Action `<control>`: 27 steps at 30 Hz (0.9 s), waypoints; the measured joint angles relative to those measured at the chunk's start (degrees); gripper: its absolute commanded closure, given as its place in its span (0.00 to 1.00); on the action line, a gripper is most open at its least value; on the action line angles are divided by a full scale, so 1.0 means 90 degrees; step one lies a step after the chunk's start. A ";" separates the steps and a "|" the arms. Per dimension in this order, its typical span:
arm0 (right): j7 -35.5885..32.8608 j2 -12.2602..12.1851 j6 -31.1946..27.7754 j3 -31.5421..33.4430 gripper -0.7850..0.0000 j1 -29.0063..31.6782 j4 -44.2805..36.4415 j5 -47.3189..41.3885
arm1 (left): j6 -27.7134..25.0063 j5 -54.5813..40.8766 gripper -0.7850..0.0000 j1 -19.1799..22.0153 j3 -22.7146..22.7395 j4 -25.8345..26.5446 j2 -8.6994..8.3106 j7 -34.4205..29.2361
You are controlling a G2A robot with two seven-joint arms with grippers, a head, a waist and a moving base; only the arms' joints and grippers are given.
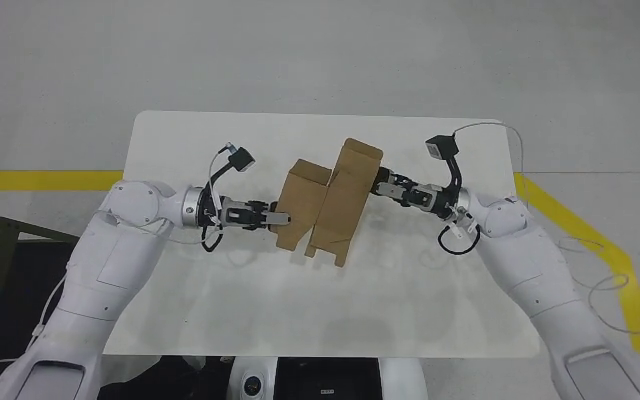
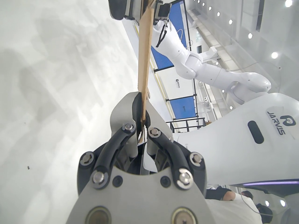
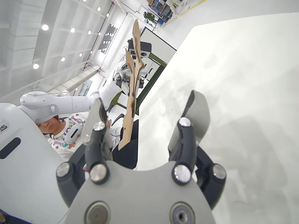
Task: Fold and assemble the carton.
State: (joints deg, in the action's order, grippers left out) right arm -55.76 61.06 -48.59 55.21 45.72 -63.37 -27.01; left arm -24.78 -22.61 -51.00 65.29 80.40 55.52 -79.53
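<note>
left gripper [image 2: 143,109] pinching carton [image 1: 330,200], right gripper [image 3: 146,99] gaping

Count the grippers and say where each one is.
2. The left gripper is clamped on one edge of the carton; the right gripper sits at the opposite edge, jaws open, that edge between them.

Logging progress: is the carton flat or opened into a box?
Flat: the carton shows as a thin edge-on sheet in both wrist views, clamped in the left pincer.
</note>
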 measured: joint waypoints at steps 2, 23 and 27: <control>-0.0141 -0.0087 0.0148 0.0119 0.00 0.0065 -0.0089 -0.0015 | 0.0089 0.0072 1.00 0.0080 -0.0111 0.0089 -0.0044 -0.0091; -0.1006 -0.0760 0.1011 0.0232 0.07 0.0697 -0.1429 -0.0536 | 0.0262 -0.0478 1.00 0.1199 -0.1958 0.0448 -0.0875 -0.0266; -0.1012 -0.0787 0.1018 -0.0013 0.28 0.0634 -0.1476 -0.0675 | 0.0106 -0.0603 1.00 0.1453 -0.2389 0.0434 -0.1013 -0.0110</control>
State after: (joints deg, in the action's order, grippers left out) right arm -64.87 53.97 -39.42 55.09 51.43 -76.65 -33.08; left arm -23.83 -28.04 -37.93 43.79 84.31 46.41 -80.52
